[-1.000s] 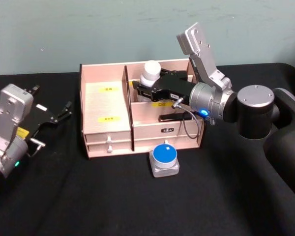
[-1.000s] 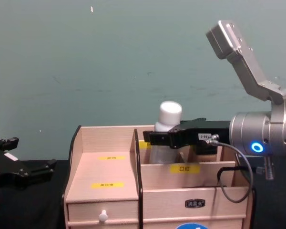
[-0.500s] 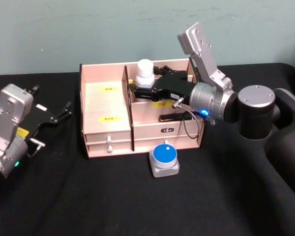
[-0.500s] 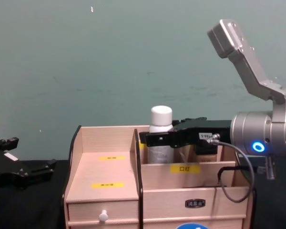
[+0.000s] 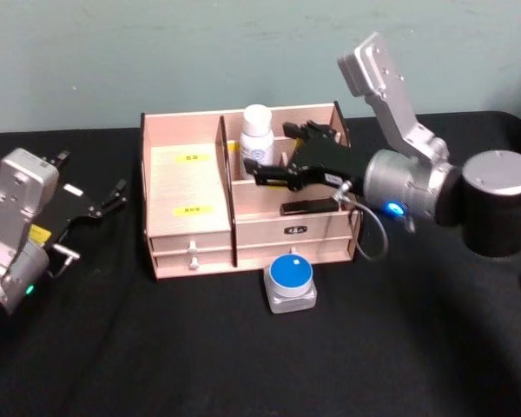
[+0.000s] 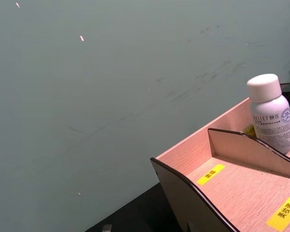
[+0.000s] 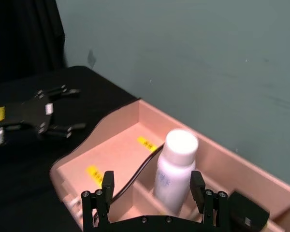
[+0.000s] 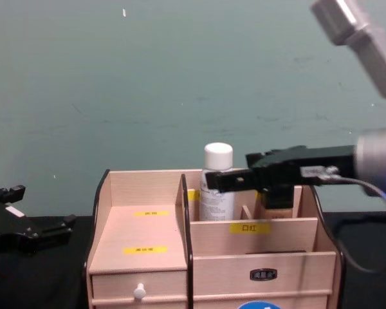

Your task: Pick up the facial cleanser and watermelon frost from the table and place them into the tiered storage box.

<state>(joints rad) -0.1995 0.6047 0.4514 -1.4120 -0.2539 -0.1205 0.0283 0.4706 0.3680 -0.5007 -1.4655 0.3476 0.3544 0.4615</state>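
The facial cleanser (image 5: 257,130), a white capped bottle, stands upright in a back compartment of the tiered storage box (image 5: 187,234), which is pale wood with yellow labels. My right gripper (image 5: 273,152) is open just in front of the bottle, its fingers spread wider than the bottle and not touching it; the right wrist view shows the bottle (image 7: 176,164) beyond the gripper (image 7: 152,186). The watermelon frost (image 5: 291,278), a silver case with a round blue lid, lies on the table before the box's drawers. My left gripper (image 5: 104,201) rests open at the far left.
A black cloth (image 5: 243,356) covers the table, and a teal wall (image 5: 200,52) stands close behind the box. The box's left tier (image 8: 141,238) is a flat stepped top over small drawers. A low divider (image 6: 246,150) separates it from the bottle's compartment.
The right gripper lowered the bottle into the back compartment, let go of it and drew back to the right with its fingers open. The left arm has not moved.
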